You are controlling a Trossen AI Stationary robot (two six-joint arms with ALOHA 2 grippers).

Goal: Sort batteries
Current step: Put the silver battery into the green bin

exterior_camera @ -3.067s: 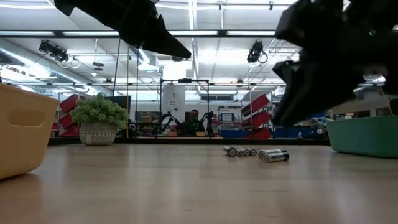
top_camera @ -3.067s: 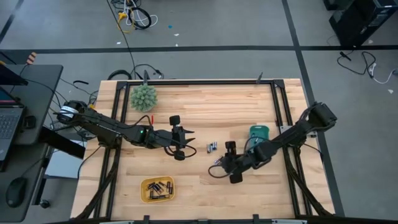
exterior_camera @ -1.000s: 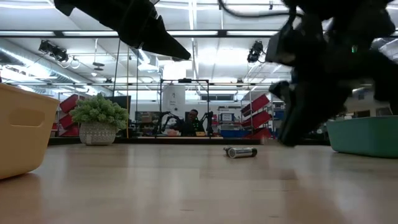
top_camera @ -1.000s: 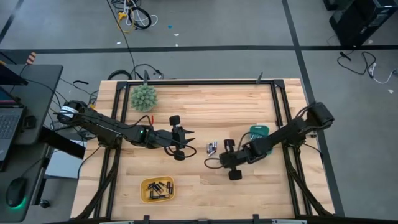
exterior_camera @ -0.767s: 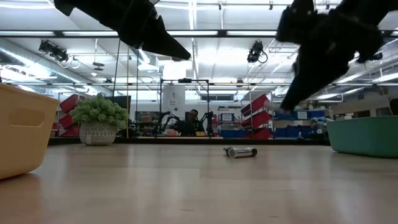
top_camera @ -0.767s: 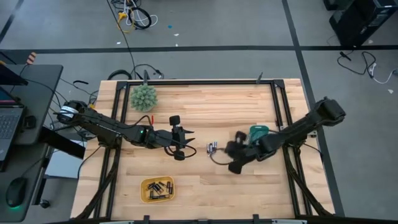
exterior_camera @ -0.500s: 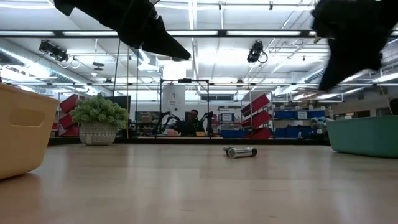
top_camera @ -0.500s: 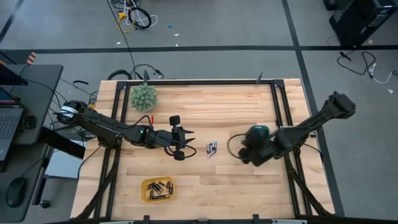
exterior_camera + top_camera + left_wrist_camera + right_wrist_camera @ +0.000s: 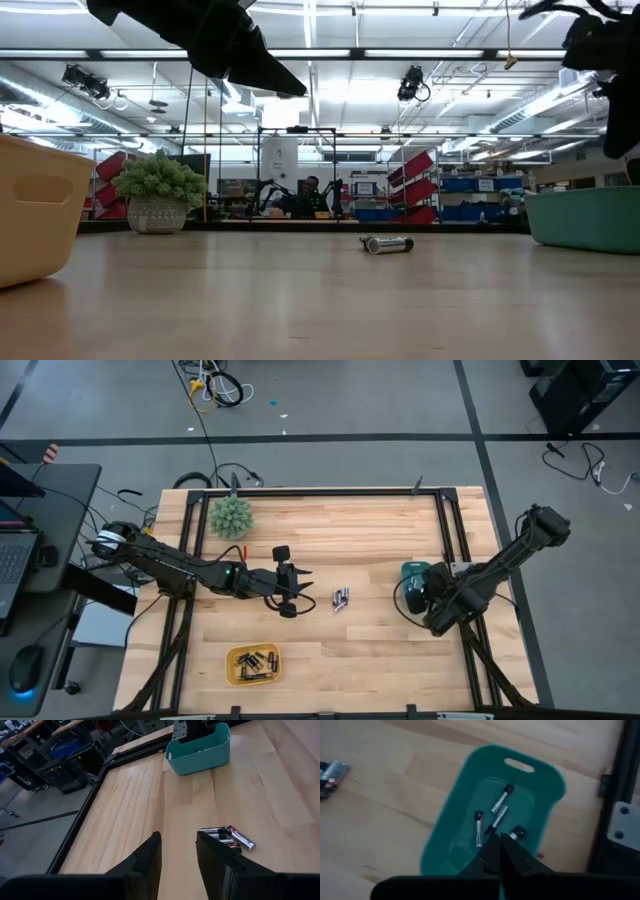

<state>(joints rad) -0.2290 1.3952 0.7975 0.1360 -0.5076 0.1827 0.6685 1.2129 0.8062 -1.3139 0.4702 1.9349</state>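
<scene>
The right arm has swung away from the middle of the table [image 9: 330, 535] since three seconds ago, when it hung low beside the loose batteries; its right gripper [image 9: 499, 851] is now above the teal tray [image 9: 412, 572] at the table's right side. In the right wrist view its jaws are pressed together, and I cannot tell whether anything is pinched between them. Below them four slim batteries lie on the teal tray's floor [image 9: 496, 816], each at its own angle.

The small cluster of batteries [image 9: 341, 598] left on the bare wood looks thinner than it did earlier, when more cells lay spread there. It sits near the middle of the table, between the two arms. In the low view it shows as a short silvery heap [image 9: 387, 244], and in the left wrist view as a few dark and silvery cells side by side [image 9: 226, 836], touching one another.

The left arm has not shifted. Its left gripper [image 9: 300, 588] hangs above the wood just left of that cluster, jaws partly apart and holding nothing; the left wrist view shows bare table between the two fingers [image 9: 146, 861].

The yellow tray [image 9: 253, 664] stands near the table's front edge, left of centre, with a number of dark batteries lying inside it. A leafy green potted plant rests near the far left corner of the table, well apart from both trays.
</scene>
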